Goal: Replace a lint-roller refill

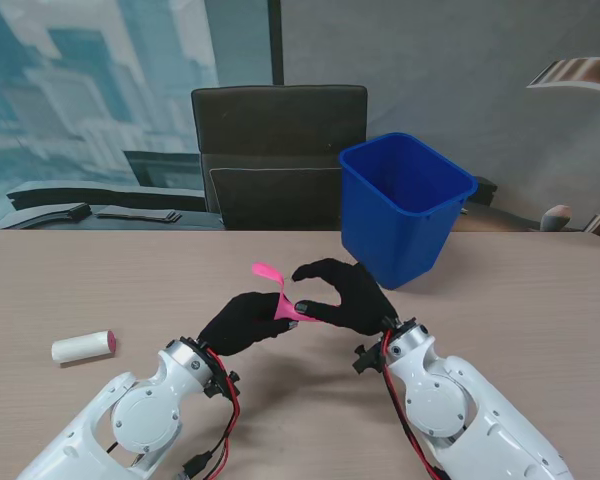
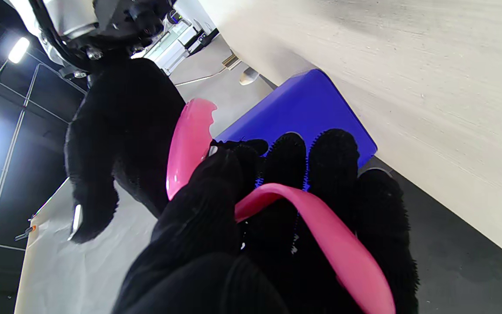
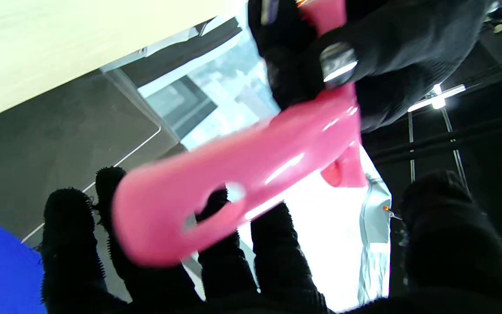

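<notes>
- Left hand [image 1: 242, 322] grips the pink roller handle [image 1: 280, 296].
- Right hand [image 1: 348, 296] touches the handle, fingers spread.
- White refill roll [image 1: 83, 346] lies far left; blue bin [image 1: 402, 208] stands behind.

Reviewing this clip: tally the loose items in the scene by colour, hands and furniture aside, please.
Pink: 1, the lint-roller handle, gripped by the left hand, right hand at its other end
White with a pink end: 1, the refill roll lying on the table to the left
Blue: 1, the bin
Total: 3
</notes>
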